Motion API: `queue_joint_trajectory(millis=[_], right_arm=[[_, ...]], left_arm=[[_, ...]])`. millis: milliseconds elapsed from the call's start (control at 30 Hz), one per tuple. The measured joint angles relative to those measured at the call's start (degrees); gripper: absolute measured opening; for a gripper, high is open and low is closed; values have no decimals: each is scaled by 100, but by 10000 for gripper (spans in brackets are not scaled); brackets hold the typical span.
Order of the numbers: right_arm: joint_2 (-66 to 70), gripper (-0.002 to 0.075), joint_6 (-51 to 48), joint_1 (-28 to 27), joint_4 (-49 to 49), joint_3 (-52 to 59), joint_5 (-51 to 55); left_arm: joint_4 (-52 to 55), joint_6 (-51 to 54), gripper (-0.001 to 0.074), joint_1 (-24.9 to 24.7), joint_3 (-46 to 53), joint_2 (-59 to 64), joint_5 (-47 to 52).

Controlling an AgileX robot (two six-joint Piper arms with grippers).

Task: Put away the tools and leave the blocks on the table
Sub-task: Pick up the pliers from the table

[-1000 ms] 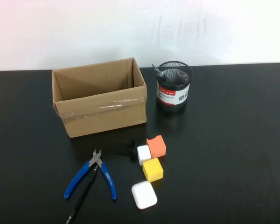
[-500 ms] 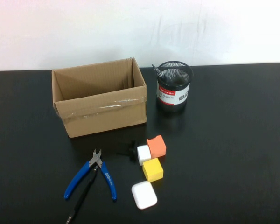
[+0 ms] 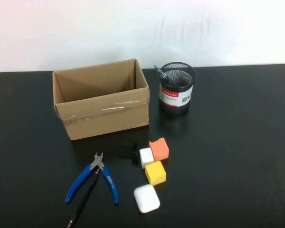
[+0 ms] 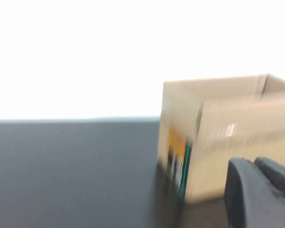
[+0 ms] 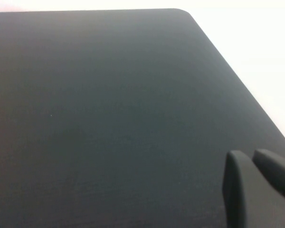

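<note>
The pliers [image 3: 98, 160] lie on the table [image 3: 237, 142] near its front edge, left of centre, with the steel nose pointing away toward the cardboard box [image 3: 100, 99] and the two blue handles spread toward the robot. A slim black stick [image 3: 83, 201] lies between and under the handles, its long axis running from the pliers' pivot down toward the front left, metal tip nearest the robot.

The left gripper [image 4: 260, 192] shows only in its wrist view, fingers pressed together and grasping nothing, hanging above the table with the box's side before it. The right gripper [image 5: 256, 183] is likewise clenched on nothing, over bare tabletop near a rounded corner.

Just right of the pliers sit the white cube [image 3: 146, 156], orange cube [image 3: 159, 148] and yellow cube [image 3: 155, 172], touching or nearly so. A small black object [image 3: 132, 153] lies beside the white cube, and a white case [image 3: 147, 198] lies in front of the yellow one. A black mesh cup [image 3: 177, 88] stands right of the box, a metal-tipped tool [image 3: 160, 72] leaning inside.
</note>
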Motion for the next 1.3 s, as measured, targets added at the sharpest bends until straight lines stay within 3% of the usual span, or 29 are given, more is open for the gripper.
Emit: queue_joint_trajectory(millis=[367,467,533,700,867,1300], right_arm=[[0,-9,0,0,0,0,0],[0,-9,0,0,0,0,0],[0,-9,0,0,0,0,0],[0,-9,0,0,0,0,0],[0,-9,0,0,0,0,0],[0,-9,0,0,0,0,0]], left_arm=[[-14,-14,-6,0,0,0,-3803],[-38,-178,-6,0,-183,-13,-4208],[-78,-382,-6,0,-542,-25,-3879],[-140,-774,-6,0,-2067,118,-1457],[-163,-850,-6,0,-3323,1277,627],[-505,-583,-6,0,-3603,3193,2141]])
